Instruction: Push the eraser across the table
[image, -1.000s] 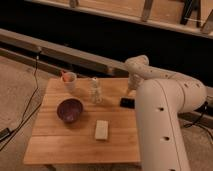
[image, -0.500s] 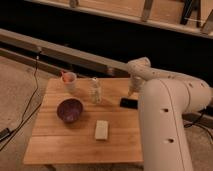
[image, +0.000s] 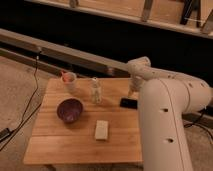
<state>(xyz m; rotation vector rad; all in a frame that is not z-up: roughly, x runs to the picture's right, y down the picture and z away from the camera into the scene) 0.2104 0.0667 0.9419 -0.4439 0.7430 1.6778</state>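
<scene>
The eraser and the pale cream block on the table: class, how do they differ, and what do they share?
The eraser is black; the cream block is pale. The eraser lies lengthwise across the table near its right edge, partly hidden by the arm; the cream block lies front-to-back near the middle front, fully visible. The gripper hangs just above the eraser, far from the cream block. Both are small flat rectangles.

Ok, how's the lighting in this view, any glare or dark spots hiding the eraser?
Camera view: dim and soft, no glare on the table; the black eraser shows clearly against the pale wood, though the arm covers its right end; the hand hangs just above it; the background is near black.
</scene>
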